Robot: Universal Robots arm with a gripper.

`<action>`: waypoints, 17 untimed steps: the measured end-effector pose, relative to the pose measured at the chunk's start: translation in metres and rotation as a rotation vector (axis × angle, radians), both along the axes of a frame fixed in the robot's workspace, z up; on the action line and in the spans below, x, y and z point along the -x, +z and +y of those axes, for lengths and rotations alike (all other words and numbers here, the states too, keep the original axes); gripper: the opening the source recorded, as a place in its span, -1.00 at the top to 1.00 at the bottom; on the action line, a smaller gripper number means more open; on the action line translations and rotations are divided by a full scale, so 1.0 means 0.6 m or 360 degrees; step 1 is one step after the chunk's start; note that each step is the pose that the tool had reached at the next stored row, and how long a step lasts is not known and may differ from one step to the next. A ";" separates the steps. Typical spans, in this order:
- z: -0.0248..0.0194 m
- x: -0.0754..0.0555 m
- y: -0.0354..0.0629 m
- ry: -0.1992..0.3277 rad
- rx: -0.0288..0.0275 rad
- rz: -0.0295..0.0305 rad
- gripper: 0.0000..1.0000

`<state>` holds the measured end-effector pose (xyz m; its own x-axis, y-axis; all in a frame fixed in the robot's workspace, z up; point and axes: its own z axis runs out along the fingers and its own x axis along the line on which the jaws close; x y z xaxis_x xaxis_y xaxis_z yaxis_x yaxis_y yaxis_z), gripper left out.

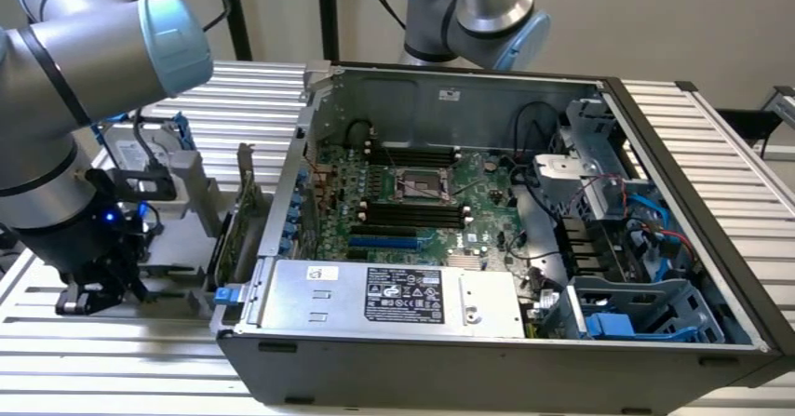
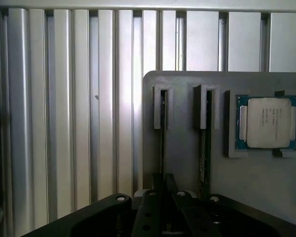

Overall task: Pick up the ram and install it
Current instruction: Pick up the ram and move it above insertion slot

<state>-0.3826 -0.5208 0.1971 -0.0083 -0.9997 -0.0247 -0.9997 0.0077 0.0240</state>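
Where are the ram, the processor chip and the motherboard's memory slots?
ram point(image 2: 162, 143): wrist view, on its thin long edge.
processor chip point(image 2: 269, 122): wrist view, middle of its silver lid.
memory slots point(image 1: 410, 216): exterior view, middle of the black row.

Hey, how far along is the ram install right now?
Done: nothing visible; the motherboard's memory slots appear empty. In hand: the pincer sits low over the grey holder, in line with a ram stick standing edge-on in its slot. Left: lifting that stick and seating it in the board.
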 end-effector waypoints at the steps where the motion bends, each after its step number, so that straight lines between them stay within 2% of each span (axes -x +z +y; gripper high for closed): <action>1: -0.0001 0.000 0.000 0.0000 -0.00017 -0.00003 0.73; 10: -0.0004 0.000 0.011 0.0005 -0.00055 -0.00003 0.73; 17: -0.0004 0.000 0.030 0.0008 -0.00062 -0.00002 0.73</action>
<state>-0.3826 -0.5211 0.2151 -0.0032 -0.9996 -0.0286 -0.9997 0.0025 0.0239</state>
